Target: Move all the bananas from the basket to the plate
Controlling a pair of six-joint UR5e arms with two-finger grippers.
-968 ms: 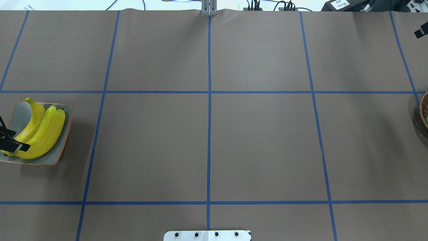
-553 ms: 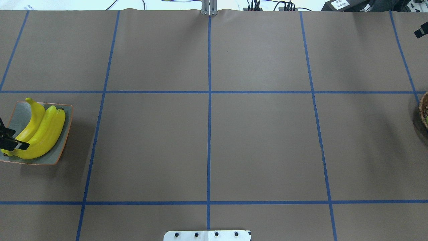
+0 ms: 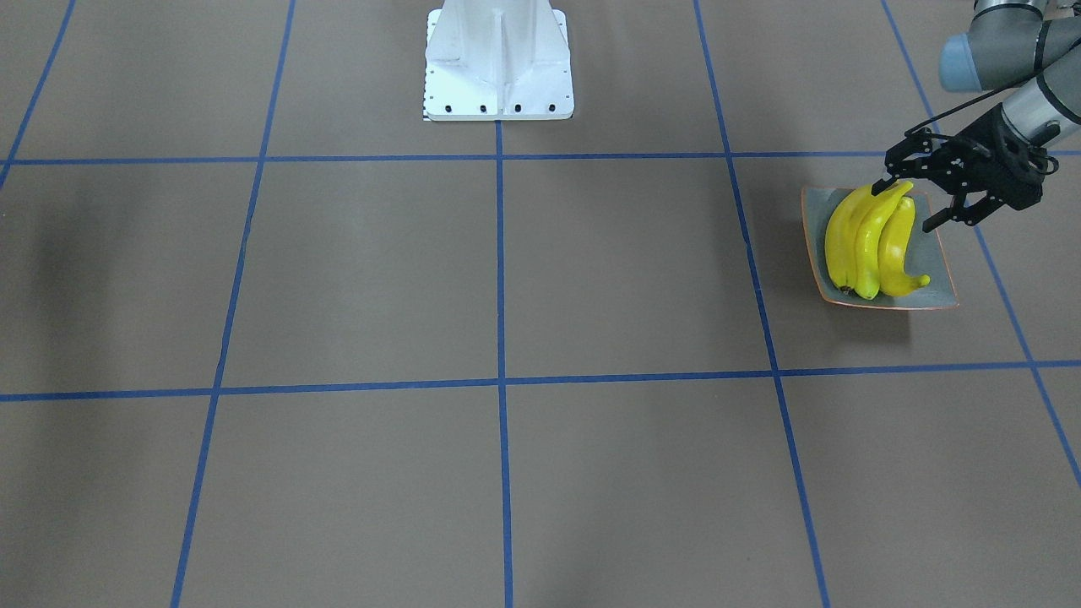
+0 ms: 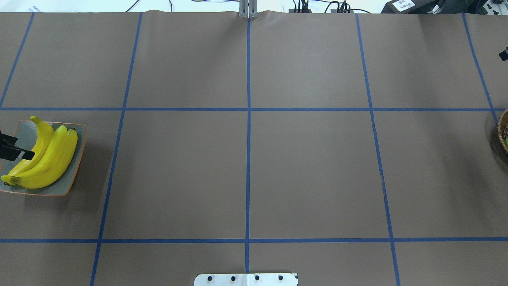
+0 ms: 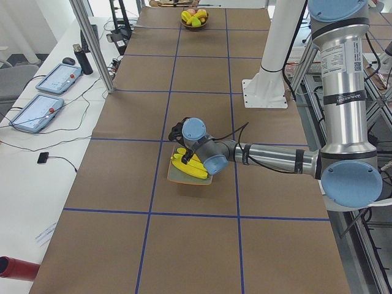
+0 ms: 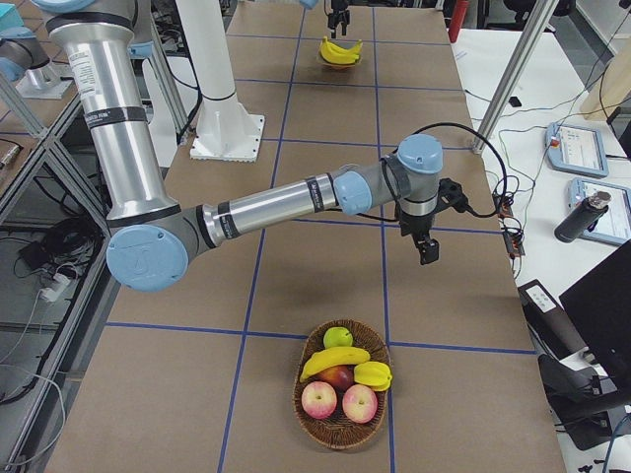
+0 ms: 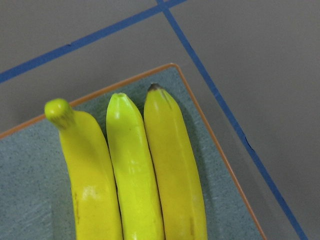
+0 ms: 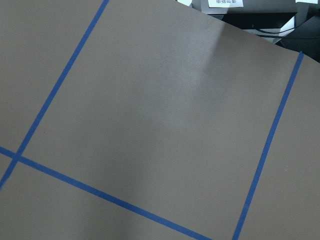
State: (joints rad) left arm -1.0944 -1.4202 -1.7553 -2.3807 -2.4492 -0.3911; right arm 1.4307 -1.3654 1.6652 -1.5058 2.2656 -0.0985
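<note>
Shifted sideways, left gripper [image 3: 904, 208], jaws spread, hangs over bright yellow bananas [image 3: 870, 241], square grey-green plate [image 3: 938, 263] and brown blue-taped paper tabletop [image 3: 507, 279] beneath; right gripper [image 6: 426, 248]: jaws open.

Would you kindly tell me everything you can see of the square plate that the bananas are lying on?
The plate is a square, shallow dish, glossy speckled grey-green inside, with a thin orange-brown rim and upturned edges. It sits flat on the brown table at the robot's far left. Three yellow bananas lie side by side on it. The open left gripper hangs over its robot-side edge; contact is not visible.
</note>
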